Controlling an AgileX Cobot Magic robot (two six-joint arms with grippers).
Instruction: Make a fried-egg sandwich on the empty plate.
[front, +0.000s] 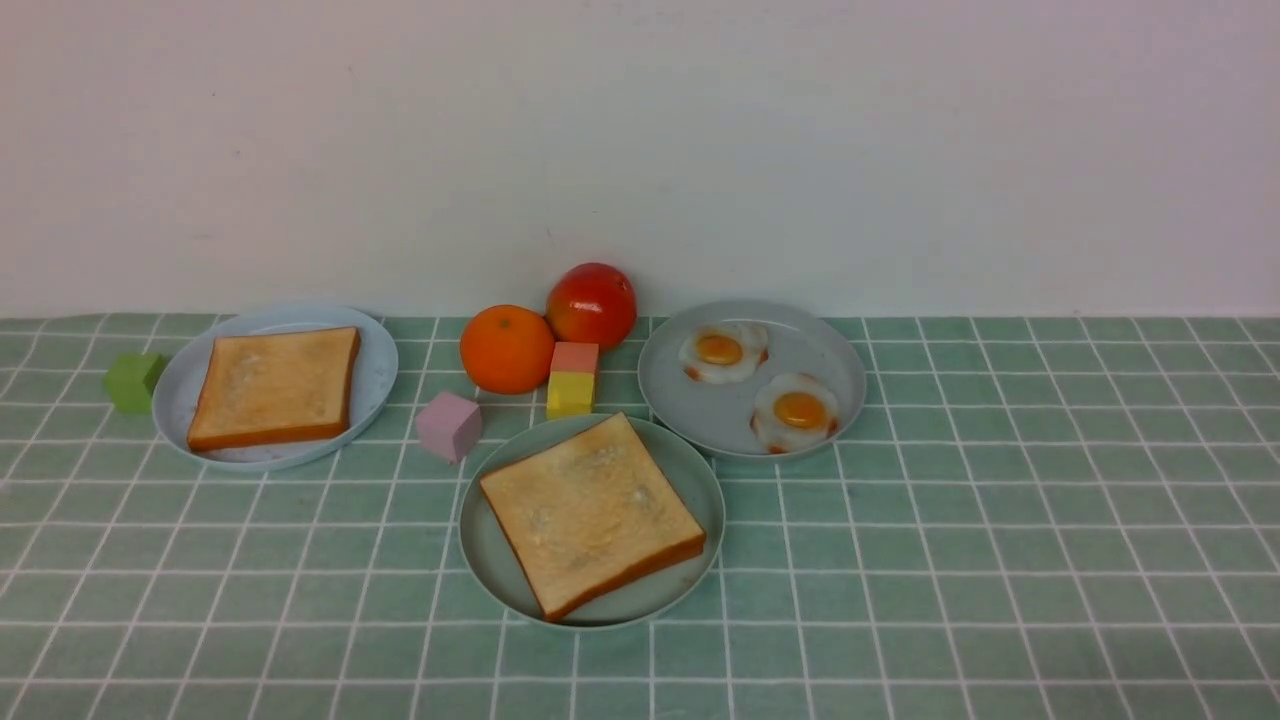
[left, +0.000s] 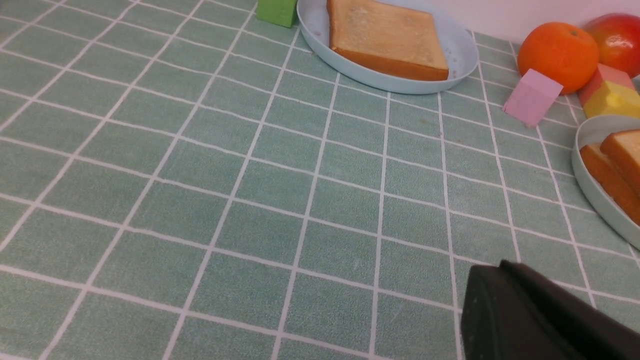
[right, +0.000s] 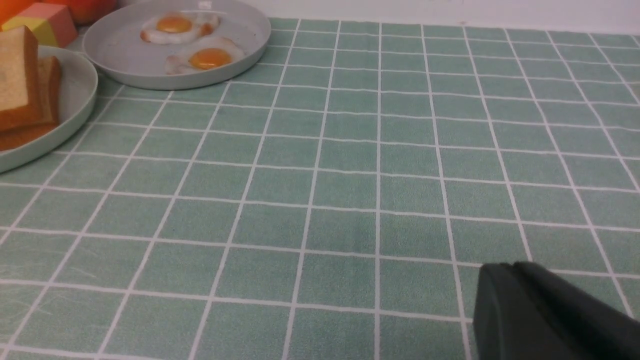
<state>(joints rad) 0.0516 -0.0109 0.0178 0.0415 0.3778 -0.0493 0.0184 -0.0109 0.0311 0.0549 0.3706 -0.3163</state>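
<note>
Although the stacked, square golden-brown toast slices (front: 593, 515) lie between both arms, likely finished, the left gripper (left: 506, 270) is pressed together; the right gripper is shut too.

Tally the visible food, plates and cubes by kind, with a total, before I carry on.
Plates: 3
Toast slices: 3
Fried eggs: 2
Orange: 1
Red fruit: 1
Cubes: 4
Total: 14
Anything hidden between the stacked slices isn't counted.

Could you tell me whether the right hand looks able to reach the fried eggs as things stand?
Probably yes: the fried eggs lie uncovered on the grey plate, apparently unobstructed.
</note>
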